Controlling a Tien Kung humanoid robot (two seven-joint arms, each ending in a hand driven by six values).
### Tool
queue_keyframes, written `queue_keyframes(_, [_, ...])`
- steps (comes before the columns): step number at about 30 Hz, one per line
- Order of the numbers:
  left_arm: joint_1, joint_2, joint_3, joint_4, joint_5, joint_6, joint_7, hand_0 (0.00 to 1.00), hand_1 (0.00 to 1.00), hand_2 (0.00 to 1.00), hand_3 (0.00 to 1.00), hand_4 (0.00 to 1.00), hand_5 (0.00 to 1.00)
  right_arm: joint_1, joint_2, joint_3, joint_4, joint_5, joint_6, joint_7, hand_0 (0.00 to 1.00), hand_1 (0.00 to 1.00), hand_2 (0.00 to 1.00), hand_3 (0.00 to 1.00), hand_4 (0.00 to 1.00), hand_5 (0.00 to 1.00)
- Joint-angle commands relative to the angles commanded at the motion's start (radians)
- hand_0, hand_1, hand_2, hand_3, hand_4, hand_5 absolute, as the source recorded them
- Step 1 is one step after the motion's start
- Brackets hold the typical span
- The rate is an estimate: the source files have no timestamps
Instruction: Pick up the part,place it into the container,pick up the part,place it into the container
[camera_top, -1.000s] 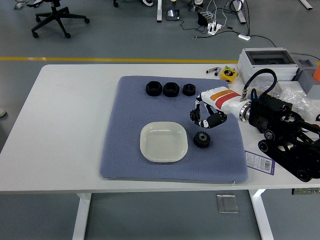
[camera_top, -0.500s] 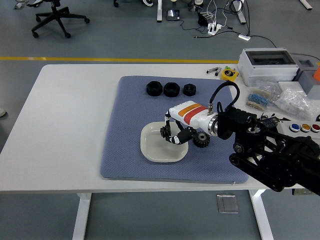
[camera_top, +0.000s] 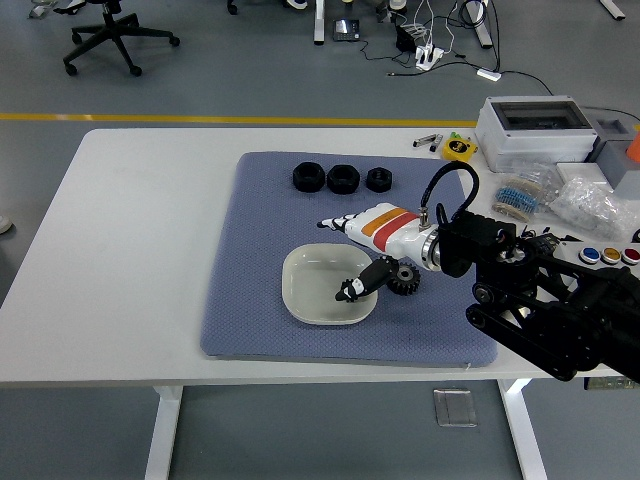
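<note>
The dish (camera_top: 300, 285), a shallow cream square with rounded corners, sat flat and held a small black gear. A black gear (camera_top: 405, 279) lay flat just beside its right edge. Three black nuts (camera_top: 341, 179) stood in a close row well beyond the dish's far side, the rightmost the smallest.

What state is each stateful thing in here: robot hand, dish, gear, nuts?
Right robot hand: open, fingers spread over the dish, holding nothing.
White dish: upright on the blue mat; holding a small black gear.
Black gear: lying on the mat beside the dish.
Three black nuts: resting in a row at the mat's far edge.
</note>
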Motion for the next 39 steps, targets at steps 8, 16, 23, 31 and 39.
queue_keyframes(8, [-0.002, 0.002, 0.028, 0.0, -0.044, 0.001, -0.011, 0.895, 0.889, 0.897, 0.64, 0.559, 0.694, 0.007, -0.095, 0.019, 0.004, -0.005, 0.054, 0.002, 0.602, 0.68, 0.784, 0.875, 0.998, 0.525])
queue_keyframes(16, [0.001, -0.002, 0.031, 0.0, -0.054, 0.003, -0.009, 0.893, 0.889, 0.897, 0.64, 0.559, 0.702, -0.017, -0.13, -0.004, -0.062, -0.011, -0.005, 0.043, 0.557, 0.655, 0.757, 0.836, 0.998, 0.472])
queue_keyframes(23, [-0.001, -0.003, 0.042, 0.0, -0.065, 0.002, -0.008, 0.892, 0.89, 0.897, 0.643, 0.559, 0.703, -0.048, -0.112, -0.021, -0.131, -0.01, -0.092, 0.081, 0.513, 0.632, 0.738, 0.82, 0.998, 0.447])
queue_keyframes(31, [0.0, -0.003, 0.056, 0.0, -0.082, 0.002, -0.01, 0.892, 0.891, 0.897, 0.643, 0.56, 0.704, -0.059, -0.095, -0.033, -0.15, -0.017, -0.089, 0.087, 0.511, 0.626, 0.74, 0.828, 0.998, 0.453])
queue_keyframes(39, [-0.001, -0.003, 0.059, 0.0, -0.087, 0.003, -0.011, 0.892, 0.891, 0.898, 0.643, 0.561, 0.704, -0.063, -0.07, -0.036, -0.206, 0.007, -0.118, 0.099, 0.462, 0.603, 0.712, 0.748, 0.998, 0.416])
